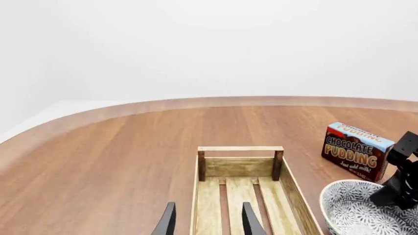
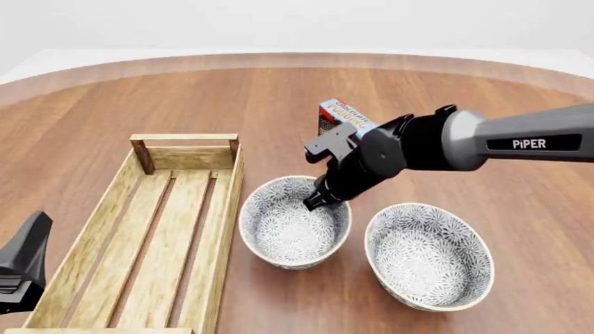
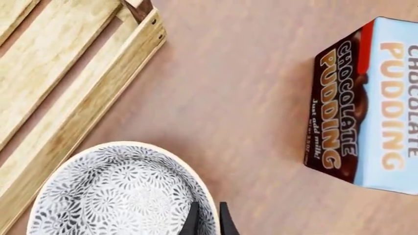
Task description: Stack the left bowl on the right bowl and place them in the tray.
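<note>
Two white bowls with grey flower patterns stand side by side: the left bowl [image 2: 295,226] [image 3: 111,196] [image 1: 353,213] beside the tray, the right bowl [image 2: 429,254] further right. The tray [image 2: 183,138] [image 1: 240,149] [image 3: 85,112] is a long light-wood crate with nothing in it. My right gripper [image 2: 318,202] [image 3: 209,220] is down at the left bowl's far rim, its narrow fingers closed with the rim between them. My left gripper [image 1: 207,208] [image 2: 26,261] hangs open at the near end of the tray, holding nothing.
A chocolate pudding box [image 2: 343,117] [image 1: 358,151] [image 3: 369,107] stands just beyond the left bowl, close behind my right arm [image 2: 436,142]. The round wooden table's edge [image 2: 297,59] curves across the far side.
</note>
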Robot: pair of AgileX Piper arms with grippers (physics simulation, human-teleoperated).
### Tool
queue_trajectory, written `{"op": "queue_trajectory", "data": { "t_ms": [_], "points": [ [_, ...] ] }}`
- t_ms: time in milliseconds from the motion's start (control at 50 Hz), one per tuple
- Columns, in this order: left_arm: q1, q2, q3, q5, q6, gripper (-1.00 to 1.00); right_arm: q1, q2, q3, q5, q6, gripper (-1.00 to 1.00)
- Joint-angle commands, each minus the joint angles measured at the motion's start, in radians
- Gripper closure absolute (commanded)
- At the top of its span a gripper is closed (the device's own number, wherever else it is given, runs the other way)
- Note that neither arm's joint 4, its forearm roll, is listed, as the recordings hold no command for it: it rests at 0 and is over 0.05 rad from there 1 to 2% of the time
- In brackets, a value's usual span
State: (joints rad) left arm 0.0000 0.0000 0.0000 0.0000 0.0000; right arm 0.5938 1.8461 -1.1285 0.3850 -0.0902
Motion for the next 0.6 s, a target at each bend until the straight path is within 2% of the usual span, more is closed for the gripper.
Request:
{"op": "queue_trajectory", "data": {
  "t_ms": [20,180,600],
  "points": [
    [0.0,0.0,0.0,0.0,0.0,-1.0,-0.004,-0.016,0.001,0.016,-0.01,1.0],
    [0.0,0.0,0.0,0.0,0.0,-1.0,-0.015,-0.023,-0.005,0.025,-0.021,1.0],
    [0.0,0.0,0.0,0.0,0.0,-1.0,-0.045,-0.168,-0.081,0.143,-0.084,1.0]
  ]
}}
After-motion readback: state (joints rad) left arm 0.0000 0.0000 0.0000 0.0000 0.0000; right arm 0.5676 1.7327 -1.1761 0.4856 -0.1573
